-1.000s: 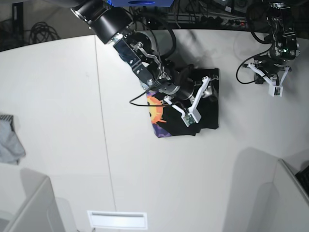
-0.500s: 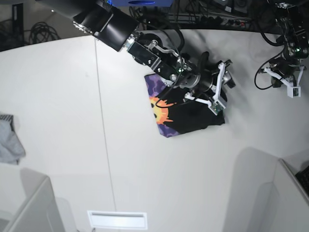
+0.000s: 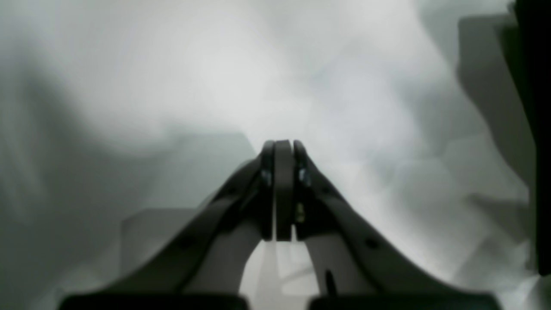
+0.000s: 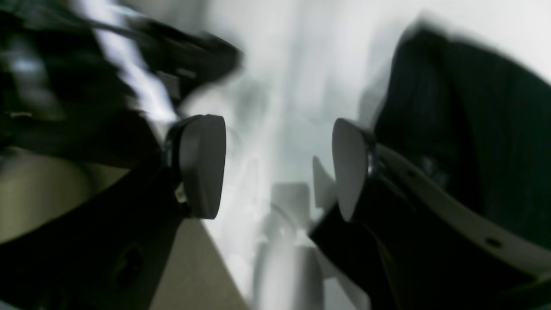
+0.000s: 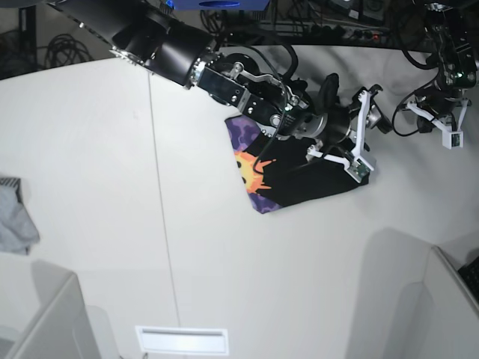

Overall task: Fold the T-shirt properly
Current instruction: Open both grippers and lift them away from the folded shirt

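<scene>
The black T-shirt point(image 5: 299, 183) lies folded into a small packet on the white table point(image 5: 90, 149), its orange sun print on purple point(image 5: 251, 170) showing at its left end. My right gripper point(image 5: 361, 134) reaches out just past the packet's right edge, open, nothing between its pads point(image 4: 202, 168). In the right wrist view, blurred black cloth point(image 4: 473, 129) lies just outside one finger. My left gripper point(image 5: 450, 137) hangs shut and empty at the far right over bare table, well away from the shirt. The left wrist view shows its fingertips point(image 3: 282, 148) pressed together.
A small grey cloth point(image 5: 15, 221) lies at the table's left edge. Pale box walls stand at the bottom left point(image 5: 41, 314) and bottom right point(image 5: 419, 299). A white slot point(image 5: 182, 340) sits at the front edge. Cables point(image 5: 322, 30) run along the back.
My right arm has swept rightward over the shirt, open throughout, and the packet has shifted and turned to the right with it. The left gripper moved slightly right, still shut.
</scene>
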Robot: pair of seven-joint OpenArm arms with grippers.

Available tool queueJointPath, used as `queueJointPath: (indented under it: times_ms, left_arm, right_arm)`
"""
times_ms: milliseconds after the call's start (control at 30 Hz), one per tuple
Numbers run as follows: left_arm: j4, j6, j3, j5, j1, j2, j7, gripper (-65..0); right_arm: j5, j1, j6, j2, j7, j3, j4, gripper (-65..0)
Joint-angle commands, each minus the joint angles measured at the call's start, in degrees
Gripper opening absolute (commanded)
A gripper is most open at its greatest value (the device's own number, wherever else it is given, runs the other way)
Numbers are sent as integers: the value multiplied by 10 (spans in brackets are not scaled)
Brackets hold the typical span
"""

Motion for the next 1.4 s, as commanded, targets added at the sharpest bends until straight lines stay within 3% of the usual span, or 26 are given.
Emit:
queueJointPath:
  times_ms: [0,100,233,300,400,433,500,767,800,967,1033,1133,1367]
  left_arm:
    - [7,0,-4,-2,-3,-12,-9,-650]
    - [8,0,-3,-2,-3,-11,-9,-650]
    - [11,0,-4,-6,-2,1,-9,-650]
    - [11,-5,-5,-25,-1,4,-9,-650]
    - [12,-64,-5,-85,11,4,-9,-650]
    - [13,-82,-5,-115,16,4,-9,-650]
    - [21,-97,-2,-165,22,5,-9,-650]
    - [49,-100,-4,-328,37,33,-8,-650]
    - [49,-100,-3,-339,36,38,-8,-606]
    - [49,-100,7,-353,23,55,-8,-178]
    - [46,-100,30,-349,13,58,-8,-59]
    - [16,-100,66,-350,-8,58,-8,-8]
    - [-67,-96,109,-348,-57,58,-9,-58]
  right_arm:
    - [6,11,6,-10,4,2,29,-285]
    - [3,11,6,-1,-10,6,75,-288]
    - [-49,4,6,51,1,38,102,-317]
    - [-97,-18,6,67,1,63,95,-417]
    - [-148,-57,6,82,0,98,97,-615]
    - [-158,-70,6,87,2,111,99,-650]
    - [-164,-94,6,98,4,143,107,-650]
    - [-164,-174,7,134,4,271,183,-650]
    - [-164,-180,7,140,4,279,191,-650]
    - [-164,-203,7,160,4,296,203,-650]
    - [-164,-208,7,169,4,295,205,-650]
    - [-164,-217,7,174,4,295,205,-650]
    - [-164,-238,7,176,4,315,213,-650]
